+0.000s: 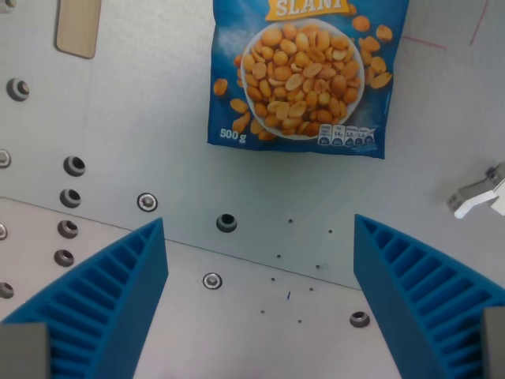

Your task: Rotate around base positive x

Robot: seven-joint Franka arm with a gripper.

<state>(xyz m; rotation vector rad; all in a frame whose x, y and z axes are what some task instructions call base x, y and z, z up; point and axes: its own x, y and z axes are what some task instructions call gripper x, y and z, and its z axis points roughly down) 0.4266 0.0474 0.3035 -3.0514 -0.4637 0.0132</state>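
In the wrist view a blue bag of salted peanuts (304,75) lies flat on the grey metal table (158,103), at the top centre, its top edge cut off by the frame. My gripper (260,241) hangs above the table, nearer the camera than the bag. Its two blue ribbed fingers (102,304) stand wide apart at the lower left and lower right. Nothing is between them, only bare table with bolt holes.
A beige wooden piece (77,28) lies at the top left. A white and grey part (481,196) pokes in at the right edge. Bolts and holes (226,223) dot the table's left and middle. A plate seam runs diagonally across the lower half.
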